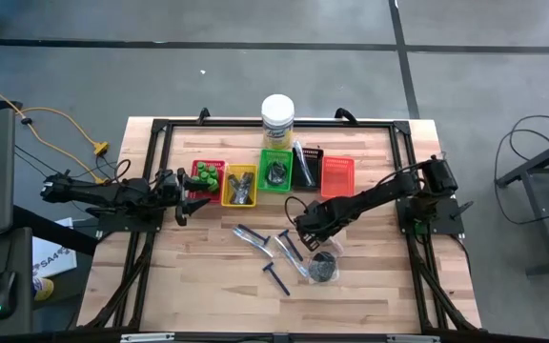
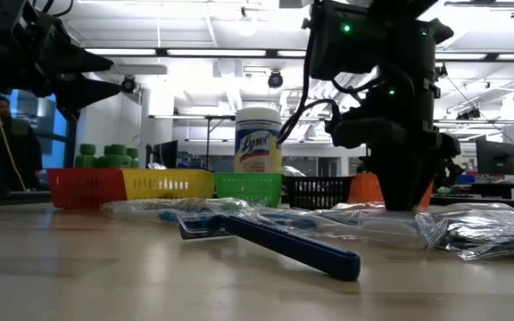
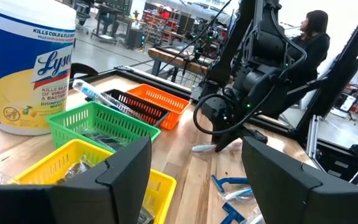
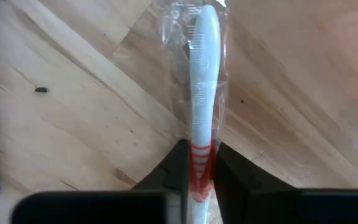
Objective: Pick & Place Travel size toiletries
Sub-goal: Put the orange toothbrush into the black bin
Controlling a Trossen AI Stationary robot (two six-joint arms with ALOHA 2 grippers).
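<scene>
1. The toothbrush (image 4: 204, 74), white-handled with red bands and sealed in a clear sleeve, is lying flat on the wooden table (image 1: 198, 286), at the back-right edge of the loose toiletries and in front of the row of small trays.
2. The right gripper (image 4: 199, 171) is seen pinching it at the red-banded part of the handle, both dark fingers pressed against the sleeve.
3. A clean lift is best made straight up, so that the crinkled plastic is not dragged over the wood and the neighbouring pieces are not swept along.
4. The hold sits toward one end of the handle, so some droop of the long free end is to be expected; a slow rise is advised.
5. The sleeve looks slippery, and a firm squeeze is judged necessary before any travel toward the trays.
6. The black tray (image 1: 305, 164), where a similar sleeved stick is already resting, looks the likely target, though this is only a judgement.
7. Dark-blue razors (image 1: 276, 278) and a dark shiny bundle (image 1: 322, 267) are left nearby on the table.
8. The left gripper (image 1: 187, 205) is held spread apart, waiting beside the red tray (image 1: 219, 164).
</scene>
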